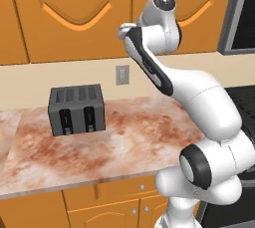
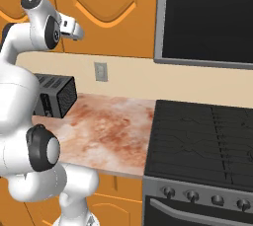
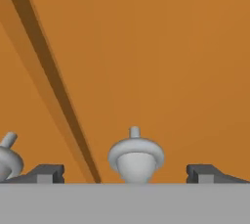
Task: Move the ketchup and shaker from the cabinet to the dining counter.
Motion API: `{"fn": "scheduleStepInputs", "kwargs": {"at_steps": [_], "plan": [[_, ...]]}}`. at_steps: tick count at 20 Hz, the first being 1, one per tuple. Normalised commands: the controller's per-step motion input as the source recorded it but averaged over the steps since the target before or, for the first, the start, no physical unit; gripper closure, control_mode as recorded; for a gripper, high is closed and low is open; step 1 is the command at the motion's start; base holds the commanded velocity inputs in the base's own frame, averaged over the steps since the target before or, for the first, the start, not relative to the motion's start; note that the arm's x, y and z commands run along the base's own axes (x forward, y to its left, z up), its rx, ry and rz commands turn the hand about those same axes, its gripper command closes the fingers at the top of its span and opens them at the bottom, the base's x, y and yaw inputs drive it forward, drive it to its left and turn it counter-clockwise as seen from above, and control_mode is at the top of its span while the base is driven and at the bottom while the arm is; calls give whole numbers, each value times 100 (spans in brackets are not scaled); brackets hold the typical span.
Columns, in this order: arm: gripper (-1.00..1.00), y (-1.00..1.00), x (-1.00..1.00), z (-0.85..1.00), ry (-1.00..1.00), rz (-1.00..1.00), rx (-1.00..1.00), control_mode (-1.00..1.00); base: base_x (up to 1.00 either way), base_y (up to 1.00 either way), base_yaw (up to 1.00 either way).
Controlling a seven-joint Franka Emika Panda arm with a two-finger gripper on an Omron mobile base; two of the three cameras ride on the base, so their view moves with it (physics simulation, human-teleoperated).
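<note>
The gripper stands with its jaws spread wide and nothing between them but air; the two dark fingertips rise at the bottom of the hand view, well apart from each other. Between them, just ahead and touching neither, sits a round silver knob on an orange door of the cabinet. A second silver knob shows at the left edge of the hand view, beyond the left fingertip, on the far side of the dark slanting seam where two doors meet. From the base cameras the white arm rises from below and bends up so that the hand is lifted to the foot of the cabinet doors, whose arched raised panels are shut; no inside of the cabinet can be seen, so the ketchup and the shaker are hidden from every view. Below the arm lies a mottled red-brown marble worktop bearing a dark grey toaster, with a wall socket on the cream wall behind it. Orange drawers sit under the worktop. To the right stand a black stove and, above it, a dark-fronted microwave.
</note>
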Motion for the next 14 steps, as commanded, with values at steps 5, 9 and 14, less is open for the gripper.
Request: {"fn": "scheduleStepInputs", "kwargs": {"at_steps": [5, 9, 14], "plan": [[-100, 1, 33, -2, -11, 1, -8, -100, 0, 0, 0], [-100, 2, 30, -4, -12, 1, -9, -100, 0, 0, 0], [-100, 0, 23, 0, -10, 0, -7, -100, 0, 0, 0]]}}
